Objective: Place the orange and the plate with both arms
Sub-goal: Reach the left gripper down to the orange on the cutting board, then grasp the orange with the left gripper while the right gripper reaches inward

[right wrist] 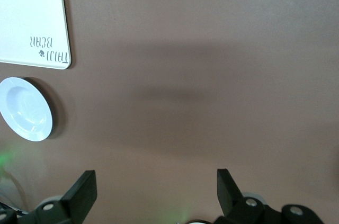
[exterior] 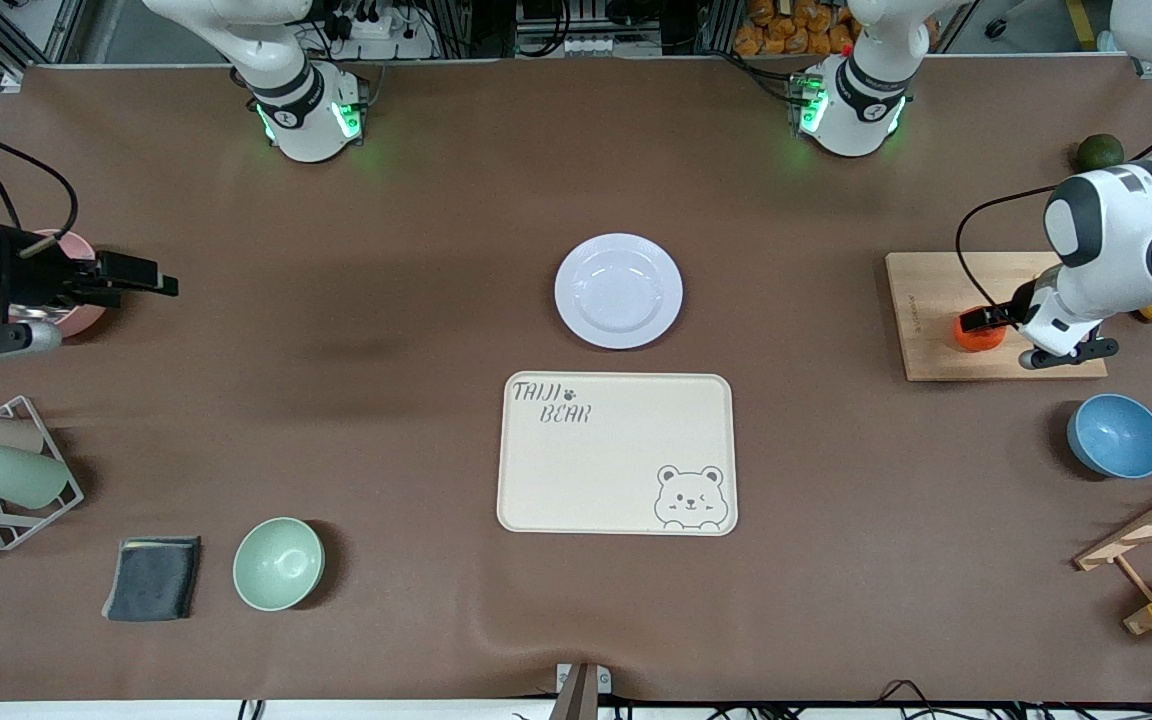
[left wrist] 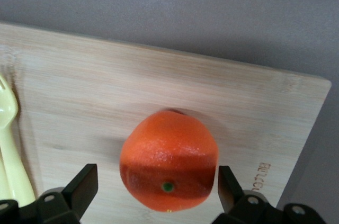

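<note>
Orange (left wrist: 168, 167) between spread tool (left wrist: 158, 186) fingers

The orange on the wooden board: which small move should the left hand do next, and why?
Probably shut the left hand on the orange. Its open fingers already sit on either side of the fruit, which rests on the board, ungripped.

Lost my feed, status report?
Left gripper open, straddling orange on board. Right gripper open, moving. Plate untouched. Nothing blocking.

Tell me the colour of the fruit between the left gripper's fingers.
Bright red-orange; the orange shows best in the left wrist view.
</note>
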